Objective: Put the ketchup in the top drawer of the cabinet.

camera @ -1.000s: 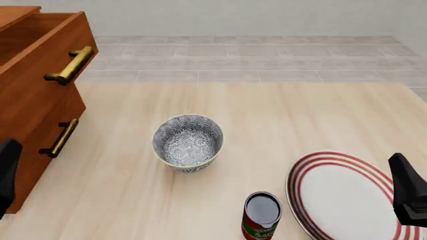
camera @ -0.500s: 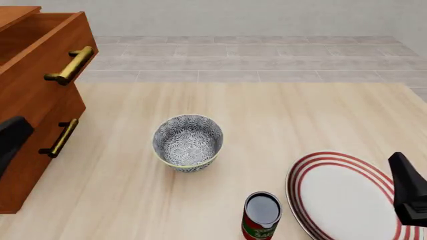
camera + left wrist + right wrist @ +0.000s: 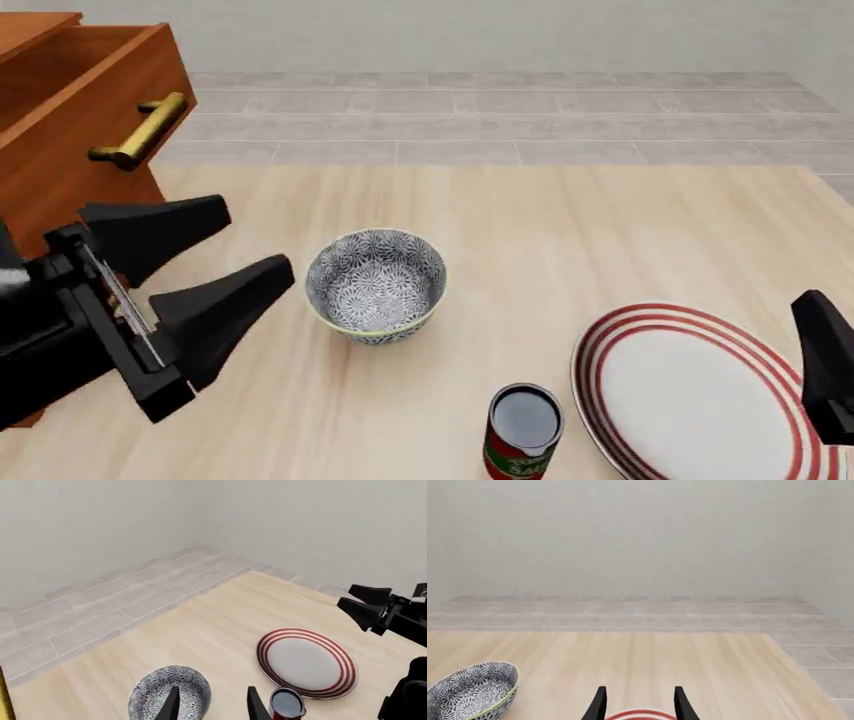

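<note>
The ketchup (image 3: 523, 432) stands upright near the table's (image 3: 574, 240) near edge, a small red cylinder with a glossy dark grey top and green label marks. Just beside it, toward the near right corner, lies a white plate (image 3: 694, 395) ringed with red stripes; farther in, near the table's middle, sits a grey patterned bowl (image 3: 375, 285) with a pale rim. The bowl lies between the ketchup and the cabinet (image 3: 60, 180), a reddish-brown wooden chest at the left edge whose top drawer (image 3: 94, 110) stands pulled out, its brass bar handle (image 3: 139, 131) showing.

The left hand (image 3: 220, 260) hovers beside the bowl in front of the cabinet, its black wedge-shaped fingers spread wide and holding nothing. The right hand (image 3: 637, 702) is only a dark sliver at the front view's right edge; its own wrist view shows the fingers apart and empty above the plate's rim. The left wrist view takes in bowl, ketchup and plate together, plus the other arm, and the grey tiled floor (image 3: 100, 615) beyond the pale wood-grain tabletop.
</note>
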